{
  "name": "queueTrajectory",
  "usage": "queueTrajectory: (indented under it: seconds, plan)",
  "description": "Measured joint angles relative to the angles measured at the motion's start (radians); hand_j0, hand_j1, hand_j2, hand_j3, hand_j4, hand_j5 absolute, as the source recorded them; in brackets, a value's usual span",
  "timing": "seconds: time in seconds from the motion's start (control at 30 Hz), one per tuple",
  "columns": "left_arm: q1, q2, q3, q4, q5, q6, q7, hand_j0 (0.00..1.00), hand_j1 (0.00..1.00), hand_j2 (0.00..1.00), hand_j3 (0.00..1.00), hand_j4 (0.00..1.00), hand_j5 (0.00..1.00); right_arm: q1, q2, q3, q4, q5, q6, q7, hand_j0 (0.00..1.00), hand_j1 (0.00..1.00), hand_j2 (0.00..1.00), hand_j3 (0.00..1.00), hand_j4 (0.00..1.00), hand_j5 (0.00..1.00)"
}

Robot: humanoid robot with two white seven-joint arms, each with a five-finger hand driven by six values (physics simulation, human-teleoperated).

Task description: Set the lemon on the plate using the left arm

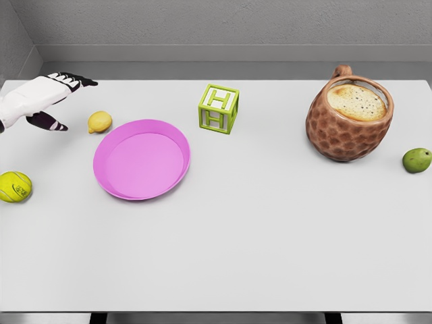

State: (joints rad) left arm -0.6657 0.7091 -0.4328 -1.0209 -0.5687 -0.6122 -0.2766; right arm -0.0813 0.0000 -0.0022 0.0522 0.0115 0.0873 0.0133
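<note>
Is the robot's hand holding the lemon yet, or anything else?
No, nothing is held. The left hand is open, just left of the lemon, which lies on the table beside the pink plate.

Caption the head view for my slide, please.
Left hand open beside the lemon, pink plate waiting nearby.

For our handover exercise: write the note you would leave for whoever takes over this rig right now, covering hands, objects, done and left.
Left hand: open, holding nothing, just left of the lemon, not touching it.
Right hand: out of view.
Lemon: on the table, beside the upper left rim of the pink plate.
Plate: nothing on it.
Done: approach only.
Left: grasp the lemon, lift, set it on the plate, release.
</note>
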Motion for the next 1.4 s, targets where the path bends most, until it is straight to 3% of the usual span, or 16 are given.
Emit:
queueTrajectory:
  seconds: [0.37, 0.47, 0.7, 0.87, 1.13, 1.4]
  plan:
    - [-0.058, -0.006, -0.054, 0.02, -0.01, 0.0, 0.0, 1.0, 1.0, 1.0, 1.0, 1.0, 1.0, 0.023, 0.0, -0.003, 0.003, -0.002, 0.002, -0.001, 1.0, 1.0, 1.0, 1.0, 1.0, 1.0]
    - [-0.112, -0.015, -0.091, 0.063, -0.008, 0.0, 0.002, 1.0, 1.0, 1.0, 1.0, 1.0, 1.0, 0.023, 0.0, -0.003, 0.004, -0.002, 0.002, -0.001, 1.0, 1.0, 1.0, 1.0, 1.0, 1.0]
    - [-0.158, -0.044, -0.18, 0.166, -0.013, 0.0, 0.001, 1.0, 1.0, 1.0, 1.0, 1.0, 1.0, 0.023, 0.0, -0.003, 0.003, -0.002, 0.002, -0.001, 1.0, 1.0, 1.0, 1.0, 1.0, 1.0]
    - [-0.172, -0.064, -0.241, 0.193, -0.014, 0.0, 0.006, 1.0, 1.0, 1.0, 1.0, 1.0, 1.0, 0.023, 0.0, -0.003, 0.004, -0.002, 0.002, -0.001, 1.0, 1.0, 1.0, 1.0, 1.0, 1.0]
    - [-0.181, -0.073, -0.261, 0.223, -0.018, 0.0, 0.083, 1.0, 1.0, 1.0, 1.0, 1.0, 1.0, 0.023, 0.0, -0.003, 0.004, -0.002, 0.002, -0.001, 1.0, 1.0, 1.0, 1.0, 1.0, 1.0]
    - [-0.21, -0.087, -0.313, 0.28, -0.05, 0.0, 0.05, 1.0, 1.0, 1.0, 1.0, 1.0, 1.0, 0.023, 0.0, -0.003, 0.004, -0.002, 0.002, -0.001, 1.0, 1.0, 1.0, 1.0, 1.0, 1.0]
